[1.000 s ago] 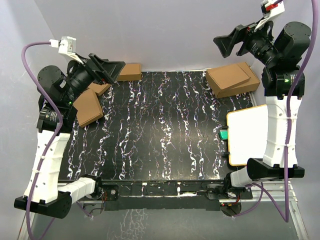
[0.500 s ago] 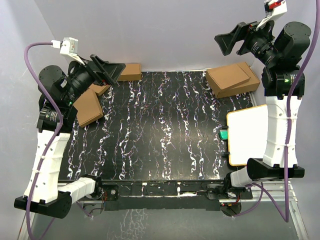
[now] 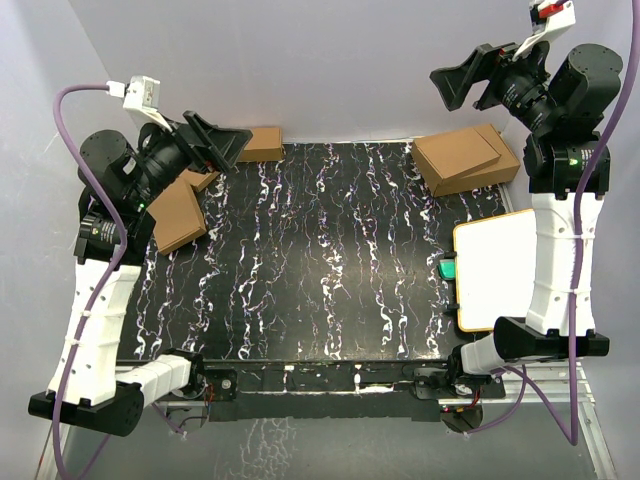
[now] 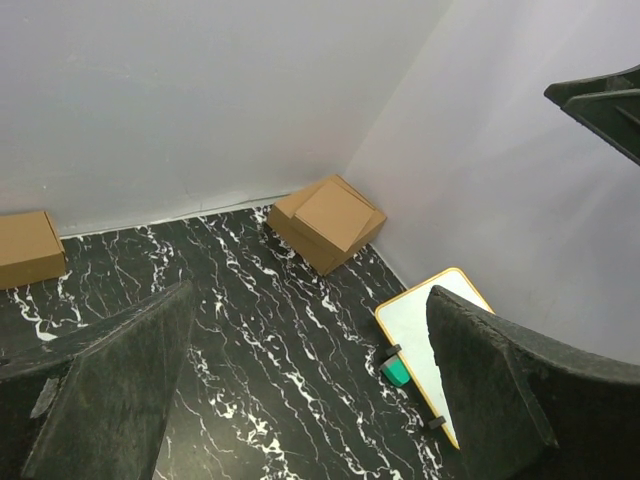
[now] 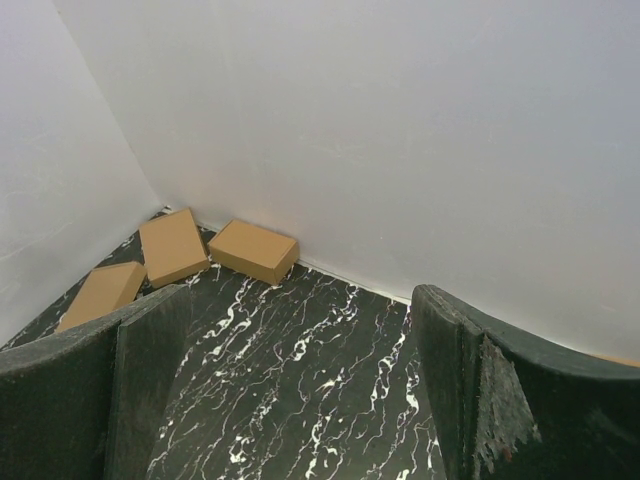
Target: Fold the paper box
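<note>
Table point(image 3: 320, 300): a black marbled top is filling the cell between pale walls, with both arms raised and hanging over its far corners.
Right-hand boxes point(image 3: 465, 160): two closed brown cartons are sitting stacked in the far right corner, the upper one lying skewed on the lower.
Left-hand boxes point(image 5: 172, 245): three closed cartons are lying near the far left corner, one against the back wall and two along the left edge.
White board point(image 3: 495, 270): a yellow-rimmed board is resting at the right edge, a small green piece point(image 3: 447, 268) just beside it.
Left gripper point(image 3: 215, 143): it is hovering high over the left cartons, fingers spread wide and carrying nothing.
Right gripper point(image 3: 470, 80): it is hovering above the right stack, fingers spread and carrying nothing.
Step in hand: no flat blank is showing; every carton is looking folded, so this is fitting either a finished fold or a pause between boxes.
Next move: the pictures are not settling it.
</note>
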Available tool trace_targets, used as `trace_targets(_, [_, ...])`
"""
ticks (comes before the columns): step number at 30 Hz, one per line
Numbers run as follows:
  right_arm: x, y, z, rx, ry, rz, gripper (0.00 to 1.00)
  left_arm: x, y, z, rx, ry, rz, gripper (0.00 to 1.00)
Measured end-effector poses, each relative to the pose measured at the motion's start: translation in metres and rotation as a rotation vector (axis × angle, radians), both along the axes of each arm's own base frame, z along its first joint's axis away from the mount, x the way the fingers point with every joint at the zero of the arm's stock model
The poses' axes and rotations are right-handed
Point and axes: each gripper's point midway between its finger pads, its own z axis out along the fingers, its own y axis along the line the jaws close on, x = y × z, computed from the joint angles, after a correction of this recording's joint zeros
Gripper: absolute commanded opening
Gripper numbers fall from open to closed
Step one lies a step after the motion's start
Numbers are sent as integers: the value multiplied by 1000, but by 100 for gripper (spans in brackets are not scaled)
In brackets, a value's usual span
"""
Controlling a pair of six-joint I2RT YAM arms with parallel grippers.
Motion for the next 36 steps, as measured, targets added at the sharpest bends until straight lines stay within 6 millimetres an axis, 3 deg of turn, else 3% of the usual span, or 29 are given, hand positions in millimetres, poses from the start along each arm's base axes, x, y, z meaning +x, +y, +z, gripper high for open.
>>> trace_targets(16, [-1, 0, -5, 1, 22, 0, 100, 3, 1, -6, 20, 15, 4, 95])
trace_targets(18, [0, 0, -5, 0, 23, 0, 100, 3, 1, -10, 30, 22, 6, 86])
trace_targets(20, [0, 1, -9, -5, 25, 10, 100, 7, 3, -16, 50, 34, 19, 61])
trace_targets(22, [-1, 6, -22, -16, 41, 44, 100, 18, 7, -29, 78, 64, 51, 44])
trace_targets(24, [-3, 14, -46, -26, 76, 105, 100, 37, 15, -54, 109, 116, 88, 19])
trace_targets(26, [-2, 24, -80, -31, 132, 177, 100, 67, 34, -100, 131, 225, 146, 9])
trace_targets(29, [2, 33, -139, -26, 245, 260, 100, 119, 71, -194, 148, 453, 238, 8])
trace_targets(31, [4, 37, -182, -14, 335, 292, 100, 149, 94, -269, 170, 633, 301, 7])
trace_targets(34, [2, 39, -222, -4, 422, 319, 100, 166, 119, -372, 215, 875, 364, 6])
trace_targets(36, [0, 40, -231, 0, 436, 331, 100, 167, 124, -416, 250, 989, 373, 5])
